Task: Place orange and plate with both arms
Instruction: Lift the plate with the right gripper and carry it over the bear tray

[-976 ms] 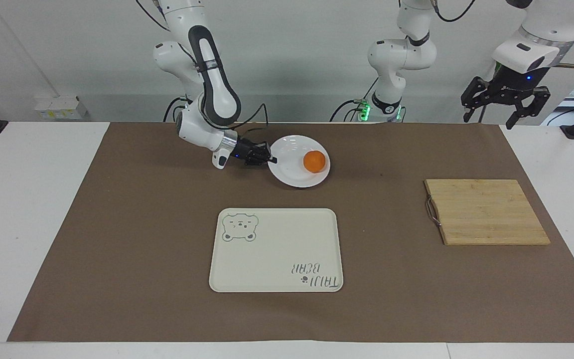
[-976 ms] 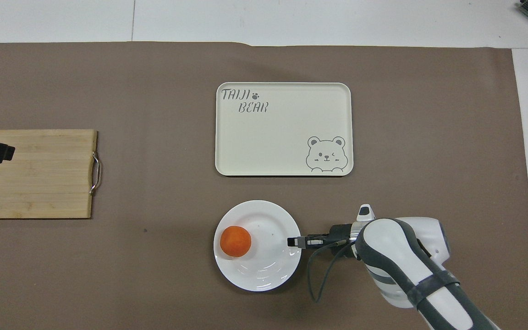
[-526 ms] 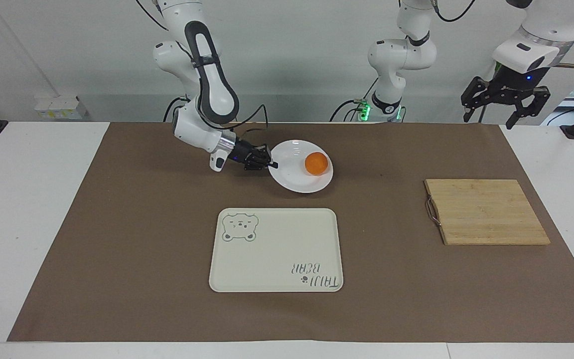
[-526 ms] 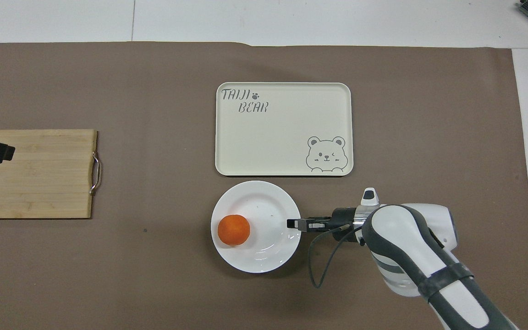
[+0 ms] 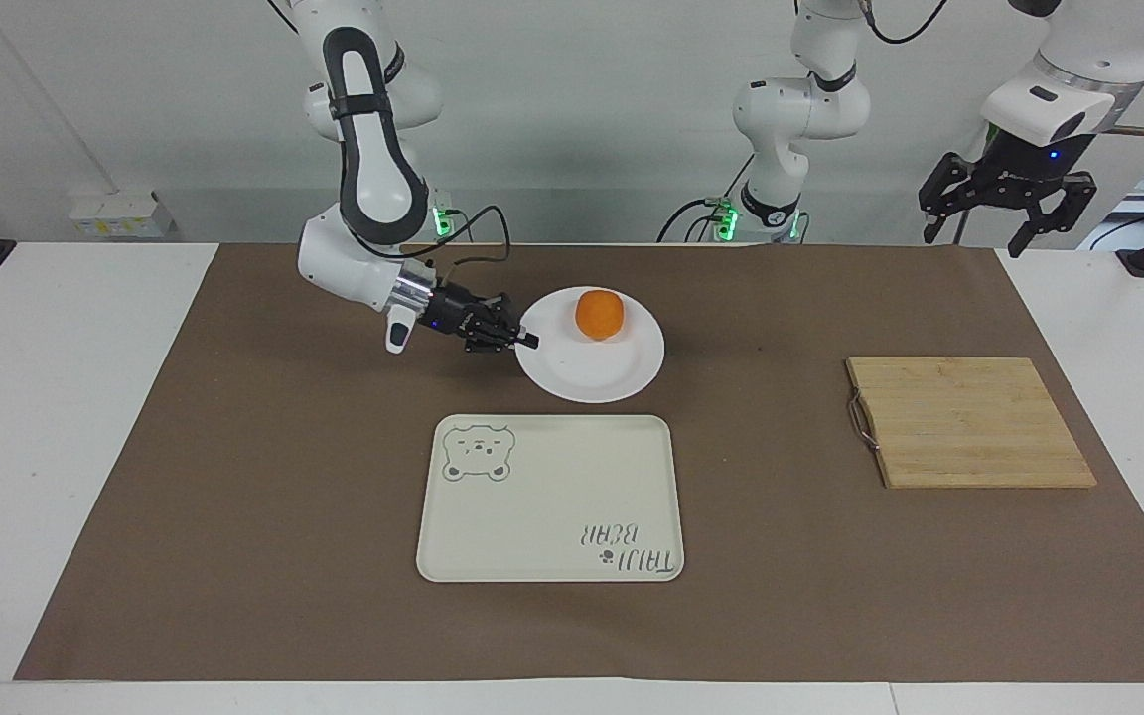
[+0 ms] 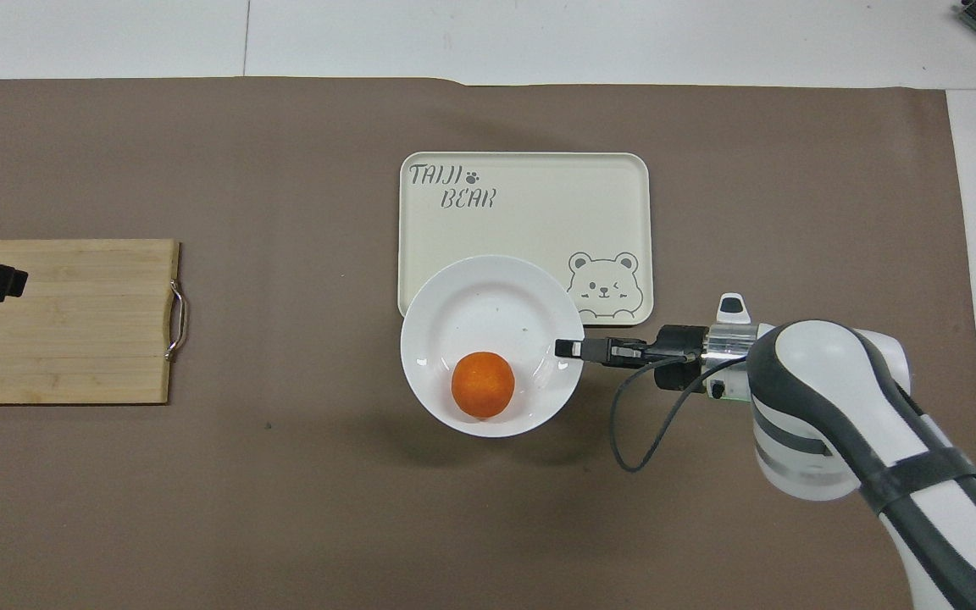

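Above the brown mat, just on the robots' side of the rectangular cream tray with the bear drawing [image 5: 549,497], the right gripper [image 5: 524,340] is clamped shut on the rim of the round glossy white plate [image 5: 582,377] and carries it clear of the table. The small bright-orange orange [image 5: 599,314] sits in the plate, toward its rim nearest the robots. From overhead the plate already overlaps the tray's nearer edge. My reading: the orange has been loaded and the plate picked up; what remains is to bring it fully over the tray, lower it and let go.

Against the picture a second ago, the plate has left the mat and travelled toward the tray, and the orange has rolled from the rim away from the gripper round to the robots' side.

Well away from the tray, the left gripper [image 5: 1006,195] waits high over the table's edge, fingers spread and empty, near the bamboo cutting board [image 5: 969,421].
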